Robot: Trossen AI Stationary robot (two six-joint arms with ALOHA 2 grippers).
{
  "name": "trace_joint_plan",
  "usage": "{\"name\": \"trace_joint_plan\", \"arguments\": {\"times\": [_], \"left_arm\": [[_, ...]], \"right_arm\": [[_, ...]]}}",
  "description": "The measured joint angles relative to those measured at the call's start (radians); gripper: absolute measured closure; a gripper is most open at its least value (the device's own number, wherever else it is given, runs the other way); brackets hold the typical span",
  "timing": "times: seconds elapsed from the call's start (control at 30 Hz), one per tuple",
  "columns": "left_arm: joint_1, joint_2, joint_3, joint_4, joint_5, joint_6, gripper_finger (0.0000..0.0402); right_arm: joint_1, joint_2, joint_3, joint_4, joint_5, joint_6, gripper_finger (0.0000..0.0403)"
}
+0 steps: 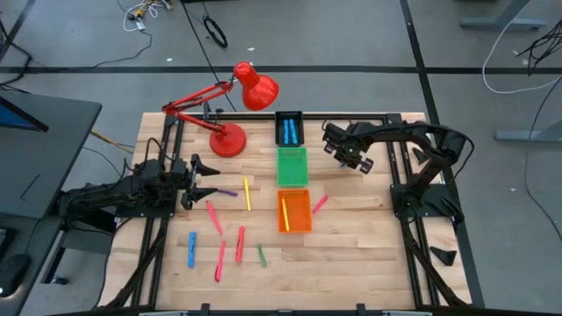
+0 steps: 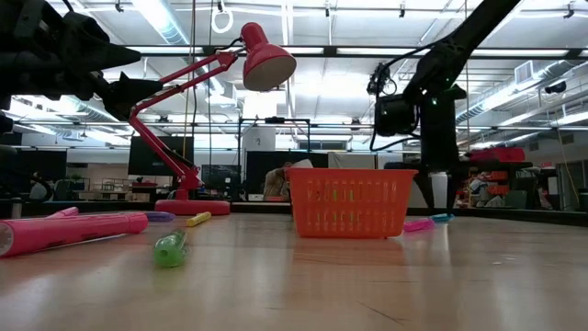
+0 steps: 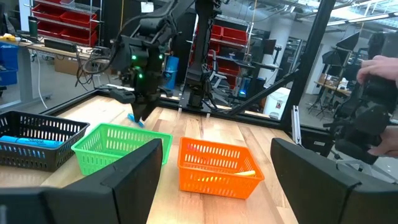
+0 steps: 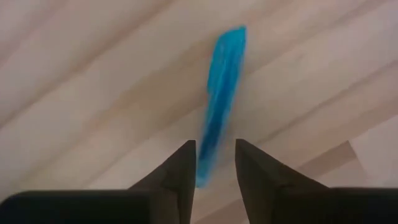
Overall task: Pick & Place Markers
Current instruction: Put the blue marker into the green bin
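A blue marker [image 4: 221, 93] lies flat on the wood beyond the green tray [image 1: 292, 167], toward the table's far right. My right gripper [image 4: 214, 168] points down over it, open, with one finger on each side of the marker's near end. It also shows in the high view [image 1: 358, 163] and the left wrist view [image 3: 139, 111]. Several more markers lie loose at front left: purple [image 1: 226, 192], yellow [image 1: 247, 194], pink [image 1: 213, 217], blue [image 1: 191, 249], green [image 1: 261, 255]. One pink marker [image 1: 320, 204] lies right of the orange tray [image 1: 294, 211]. My left gripper [image 1: 209, 178] waits open at the left, level. My right gripper comes from above, pointing down, its fingers [image 4: 180, 174] lying across the blue marker at one end [image 4: 204, 171]. The marker lies flat on the table. I cannot tell whether either finger touches it.
A black tray [image 1: 289, 128] with blue markers stands at the far edge, in line with the green and orange trays. The orange tray holds a yellow marker [image 1: 284, 213]. A red desk lamp [image 1: 237, 114] stands at the far left, its arm reaching over the table.
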Motion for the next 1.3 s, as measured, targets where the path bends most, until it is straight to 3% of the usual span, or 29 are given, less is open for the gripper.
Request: {"name": "trace_joint_plan", "arguments": {"times": [0.37,0.77,1.0,1.3], "left_arm": [[0.0,0.0,0.0,0.0,0.0,0.0,0.0094],[0.0,0.0,0.0,0.0,0.0,0.0,0.0094],[0.0,0.0,0.0,0.0,0.0,0.0,0.0094],[0.0,0.0,0.0,0.0,0.0,0.0,0.0094]], "right_arm": [[0.006,-0.005,-0.056,0.088,0.01,-0.009,0.0285],[0.012,-0.003,-0.055,0.068,0.024,-0.043,0.0383],[0.013,0.003,0.002,-0.017,0.063,-0.133,0.0376],[0.03,0.001,0.101,-0.081,-0.01,-0.244,0.0374]]}}
